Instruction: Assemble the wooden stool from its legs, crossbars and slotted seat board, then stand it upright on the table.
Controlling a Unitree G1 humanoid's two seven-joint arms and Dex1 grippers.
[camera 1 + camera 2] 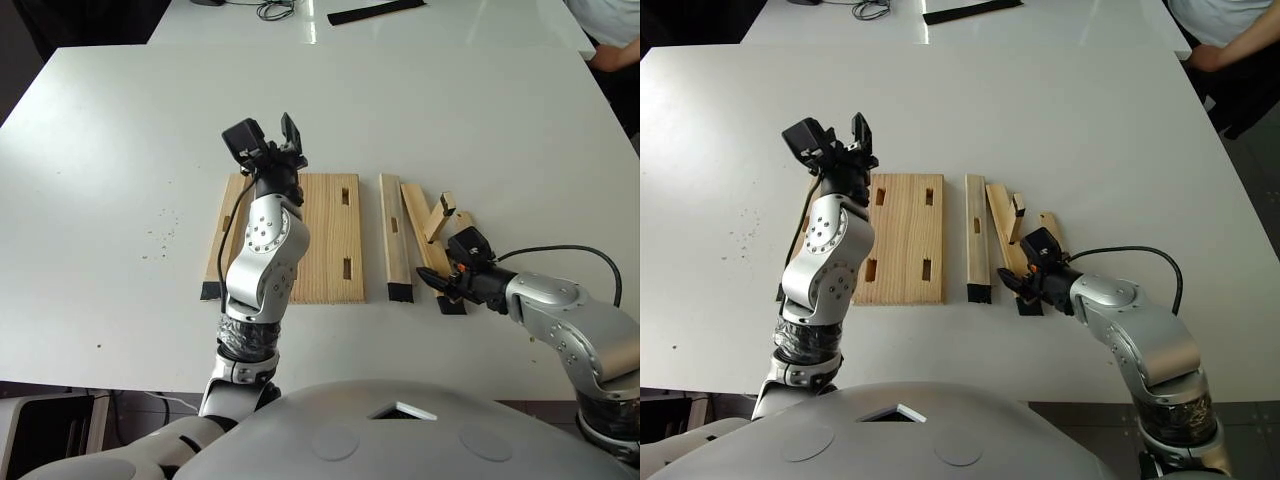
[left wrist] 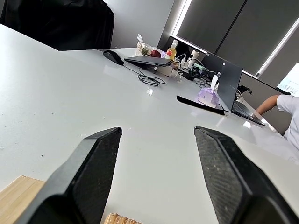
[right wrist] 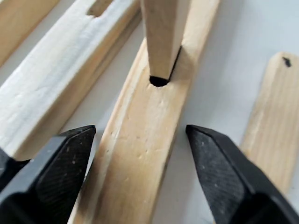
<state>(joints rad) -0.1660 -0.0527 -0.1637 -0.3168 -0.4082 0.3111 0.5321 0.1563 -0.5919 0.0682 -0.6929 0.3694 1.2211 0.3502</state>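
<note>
Since the angled leg (image 3: 140, 158) lies on the table (image 1: 120, 150) right of the seat board (image 1: 330, 235) w/ a short crossbar (image 3: 163, 32) plugged in its slot, I'd say the step is grabbing that leg. Right gripper (image 3: 140, 129) straddles it near the dark-tipped end, fingers spread, nothing gripped yet. Tbh best bet imo: drop straight down, pinch square across the width, stay behind the crossbar so the joint doesn't pop. Tight spot tho: straight leg (image 1: 394, 240) just beside on one side, another flat piece (image 1: 462, 220) on the other. Left gripper (image 1: 270, 135) hangs raised over the board's far left corner, fingers apart, empty, its arm covering the board's left side. 3rd leg (image 1: 213, 262) is along the board's left edge.
</note>
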